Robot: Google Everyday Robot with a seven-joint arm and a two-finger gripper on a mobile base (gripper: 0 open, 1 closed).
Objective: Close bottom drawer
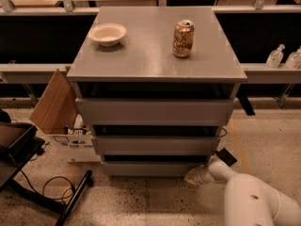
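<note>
The grey cabinet [155, 55] stands in the middle of the camera view with three flat grey drawer fronts. The bottom drawer [148, 168] is the lowest one, its front sitting close under the middle drawer [155, 145], with a thin dark gap above it. My white arm [256, 199] reaches in from the lower right. My gripper [194, 176] is low at the bottom drawer's right front corner, touching or almost touching it.
A white bowl [107, 34] and a soda can [183, 38] stand on the cabinet top. An open cardboard box [59, 112] sits left of the cabinet. A black stand and cables [44, 187] lie at the lower left. Bottles [276, 56] stand on a shelf at right.
</note>
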